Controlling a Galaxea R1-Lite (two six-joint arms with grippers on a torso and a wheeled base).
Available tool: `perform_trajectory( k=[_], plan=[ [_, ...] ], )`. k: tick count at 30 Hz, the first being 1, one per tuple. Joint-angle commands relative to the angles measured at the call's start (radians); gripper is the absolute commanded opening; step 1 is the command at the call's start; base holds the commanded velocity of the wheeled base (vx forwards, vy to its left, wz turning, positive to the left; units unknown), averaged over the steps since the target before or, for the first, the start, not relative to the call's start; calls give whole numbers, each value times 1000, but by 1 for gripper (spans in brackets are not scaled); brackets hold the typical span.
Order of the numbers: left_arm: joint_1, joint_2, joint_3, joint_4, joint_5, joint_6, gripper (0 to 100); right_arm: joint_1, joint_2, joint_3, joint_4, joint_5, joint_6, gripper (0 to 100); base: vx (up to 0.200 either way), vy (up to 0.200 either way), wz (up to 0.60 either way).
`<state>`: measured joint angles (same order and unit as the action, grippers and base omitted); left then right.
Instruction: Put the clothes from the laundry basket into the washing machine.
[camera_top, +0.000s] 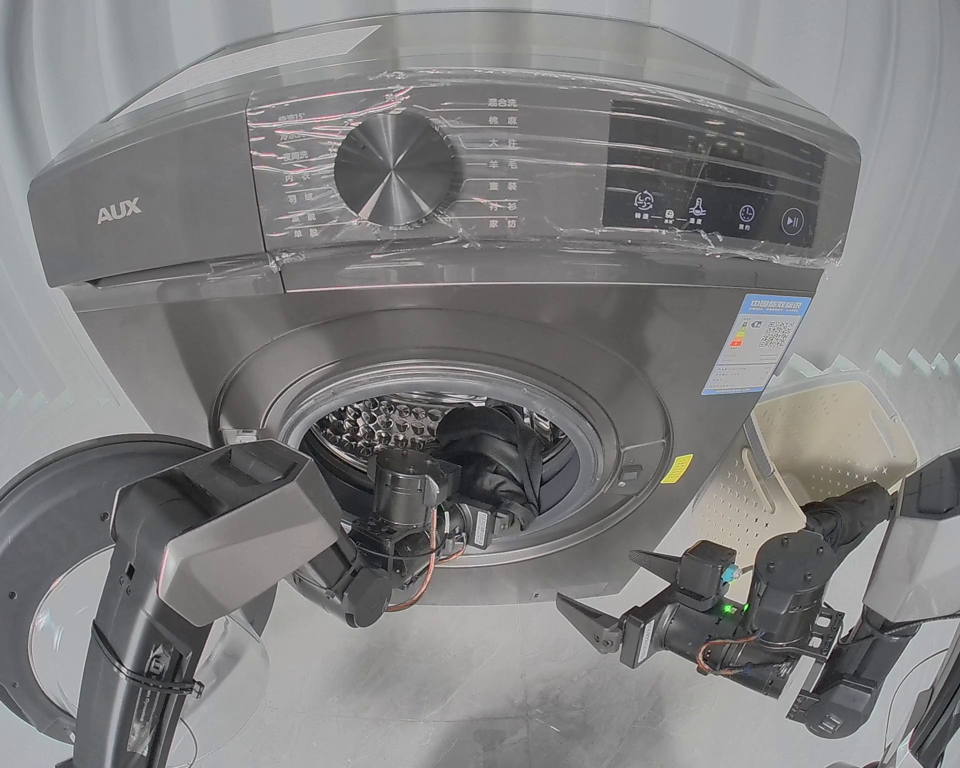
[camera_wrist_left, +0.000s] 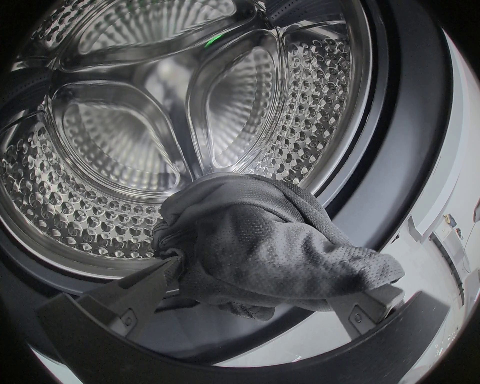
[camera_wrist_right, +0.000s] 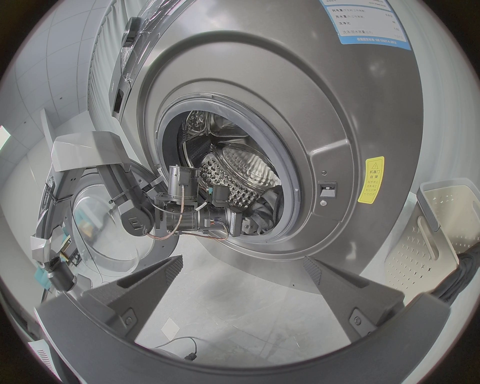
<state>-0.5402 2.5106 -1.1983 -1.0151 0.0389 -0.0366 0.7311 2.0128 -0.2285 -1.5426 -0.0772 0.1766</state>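
Washing machine (camera_top: 450, 320): grey front-loader, round door (camera_top: 60, 560) swung open on the robot's left. Garment (camera_wrist_left: 270, 240): dark grey to black fabric with a fine perforated mesh knit, crumpled into a loose bundle with soft folds. It sits at the mouth of the steel drum (camera_wrist_left: 115, 145), low in the opening, and one end trails across the dark door seal (camera_wrist_left: 400, 165). Left hand (camera_wrist_left: 245, 272) is in the drum opening with its fingers spread apart. The bundle lies between and over them, one fingertip touches the cloth and the other is covered by it. Right hand (camera_top: 597, 576) hangs in front of the machine below the opening, fingers spread, holding nothing. Laundry basket (camera_top: 840, 430): cream, perforated walls, standing on the floor beside the machine on the robot's right.
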Motion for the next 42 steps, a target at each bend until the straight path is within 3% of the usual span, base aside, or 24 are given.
perform_trajectory(
  k=[1, 5, 6, 9, 13, 18, 26, 27, 38, 42],
  plan=[
    [-3, 43, -10, 0, 1, 3, 0, 5, 4, 0, -1, -1, 0, 100, 0, 0, 0],
    [2, 74, -113, -10, 21, -11, 0, 5, 4, 0, -1, -1, 0, 100, 0, 0, 0],
    [11, 85, -182, -17, 55, -14, 0, 7, 4, 0, -1, -1, 0, 100, 0, 0, 0],
    [32, 89, -270, -39, 87, -32, 0, 10, 4, 0, -1, -1, 0, 100, 0, 0, 0],
    [62, 93, -353, -54, 98, -37, 0, 10, 6, 0, -1, -1, 0, 100, 0, 0, 0],
    [91, 125, -423, -63, 130, -37, 0, 10, 12, -2, -1, -1, 0, 100, 0, 0, 0],
    [91, 137, -425, -79, 131, -37, 0, 10, 18, 0, -1, -1, 0, 100, 0, 0, 0],
    [91, 140, -425, -80, 131, -37, 100, 10, 18, 0, -1, -1, 0, 100, 0, 0, 0],
    [80, 122, -371, -114, 131, -57, 100, 10, 18, 0, -1, -1, 1, 100, 0, 0, 0],
    [68, 59, -236, -117, 131, -55, 100, 8, 18, 0, -1, -1, 1, 100, 0, 0, 0]
  ],
)
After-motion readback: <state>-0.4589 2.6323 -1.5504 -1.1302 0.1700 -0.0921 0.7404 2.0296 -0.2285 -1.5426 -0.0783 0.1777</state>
